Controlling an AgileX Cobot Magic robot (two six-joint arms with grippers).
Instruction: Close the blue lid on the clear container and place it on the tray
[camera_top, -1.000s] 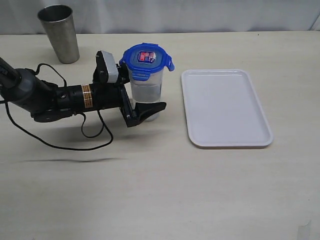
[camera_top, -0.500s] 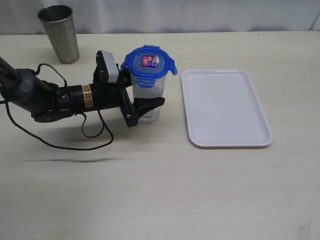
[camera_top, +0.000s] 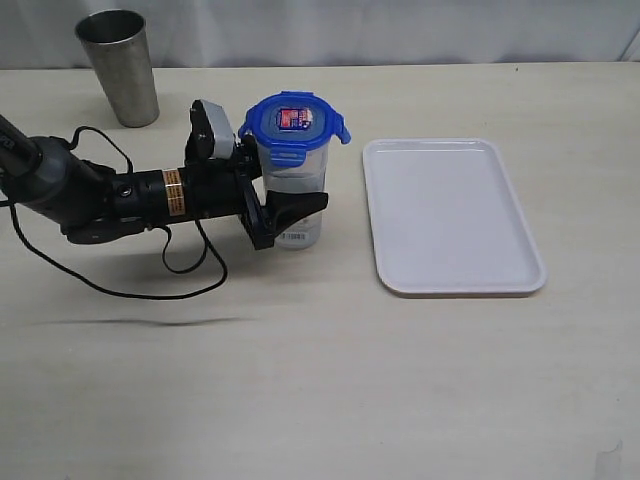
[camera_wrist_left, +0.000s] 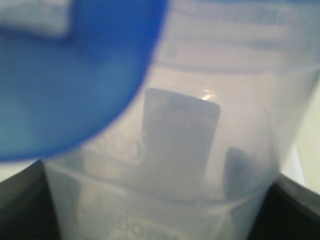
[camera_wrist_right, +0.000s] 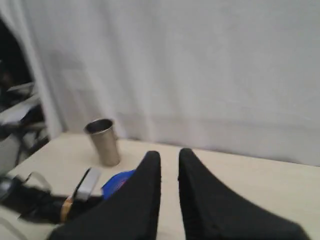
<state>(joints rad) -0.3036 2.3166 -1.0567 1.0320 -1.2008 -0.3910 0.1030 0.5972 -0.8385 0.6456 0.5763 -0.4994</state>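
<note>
On the pale tabletop, the clear container (camera_top: 300, 175) is clasped low by the left gripper (camera_top: 298, 210), with the blue lid (camera_top: 293, 121) seated on top and the tray (camera_top: 450, 215) nearby. The right gripper (camera_wrist_right: 169, 155) is barely parted and empty. Should the flaps be unlatched (not discernible), the lid could be shed in transit, or the tall container tipped.

The left arm (camera_top: 100, 195) is matt black and tubular, with a gold band (camera_top: 173, 192) of dark markings near the wrist, a pale grey camera box (camera_top: 212, 130), thin black cables (camera_top: 150, 296) looping off it and black fingers (camera_top: 290, 208); the right arm's fingers (camera_wrist_right: 145, 200) are black and tapering
</note>
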